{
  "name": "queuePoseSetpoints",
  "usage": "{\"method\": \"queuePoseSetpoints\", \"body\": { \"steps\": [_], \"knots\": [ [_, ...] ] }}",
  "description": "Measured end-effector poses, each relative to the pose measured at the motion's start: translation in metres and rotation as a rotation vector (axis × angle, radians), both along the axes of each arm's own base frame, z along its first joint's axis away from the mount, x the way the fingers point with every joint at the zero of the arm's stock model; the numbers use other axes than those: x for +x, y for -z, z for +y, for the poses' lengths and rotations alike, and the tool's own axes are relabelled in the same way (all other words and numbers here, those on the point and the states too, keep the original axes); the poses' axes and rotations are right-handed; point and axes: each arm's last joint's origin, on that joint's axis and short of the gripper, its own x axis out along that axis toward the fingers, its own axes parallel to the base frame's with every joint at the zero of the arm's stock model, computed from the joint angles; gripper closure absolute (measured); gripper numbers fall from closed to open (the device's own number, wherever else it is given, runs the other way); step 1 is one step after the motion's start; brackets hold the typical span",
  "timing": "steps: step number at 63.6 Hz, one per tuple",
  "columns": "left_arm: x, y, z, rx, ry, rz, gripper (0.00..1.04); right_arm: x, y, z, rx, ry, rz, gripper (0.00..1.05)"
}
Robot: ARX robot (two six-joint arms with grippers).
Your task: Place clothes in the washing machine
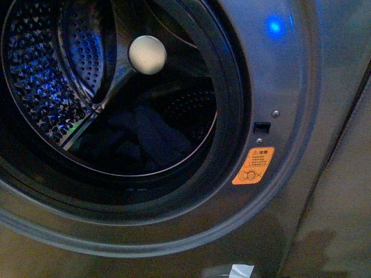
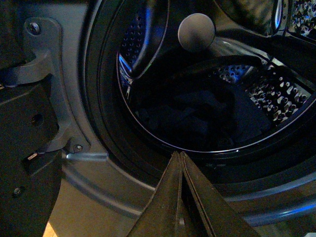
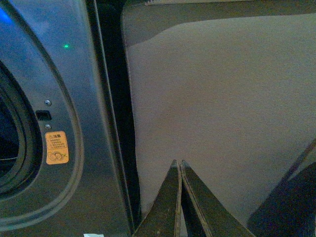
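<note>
The grey washing machine [image 1: 290, 87] fills the front view, its round port open. Dark navy clothes [image 1: 142, 142] lie in a heap at the bottom of the perforated steel drum [image 1: 35, 75]; they also show in the left wrist view [image 2: 197, 121]. An orange warning sticker [image 1: 253, 165] and a blue light [image 1: 275, 26] sit on the front panel. My left gripper [image 2: 178, 154] is shut and empty, just outside the dark rubber rim [image 2: 106, 123] at the port's lower edge. My right gripper [image 3: 177, 163] is shut and empty, off to the machine's side, facing a plain grey panel [image 3: 222, 98]. Neither arm shows in the front view.
A pale round knob [image 1: 147, 55] sits at the drum's back. The door hinge bracket [image 2: 47, 64] and the dark open door [image 2: 27, 163] stand beside the port. A dark gap [image 3: 111, 98] separates the machine from the grey panel. A dark blue shape [image 3: 291, 202] lies near the right gripper.
</note>
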Motion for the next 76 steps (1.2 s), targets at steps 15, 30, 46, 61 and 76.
{"method": "queuePoseSetpoints", "body": {
  "steps": [15,30,46,61,76],
  "knots": [
    [-0.015,-0.007,0.015,-0.002,-0.004,-0.022,1.01,0.0,0.0,0.0,0.0,0.0,0.0,1.02],
    [-0.026,-0.01,0.015,-0.002,-0.002,-0.031,1.01,0.0,0.0,0.0,0.0,0.0,0.0,1.02],
    [-0.034,-0.01,0.015,-0.002,-0.002,-0.033,1.01,0.0,0.0,0.0,0.0,0.0,0.0,1.02],
    [-0.039,-0.01,0.015,-0.002,-0.002,-0.033,1.01,0.0,0.0,0.0,0.0,0.0,0.0,1.02],
    [-0.051,-0.006,0.015,-0.002,-0.002,-0.027,1.01,0.0,0.0,0.0,0.0,0.0,0.0,1.02]
  ]
}}
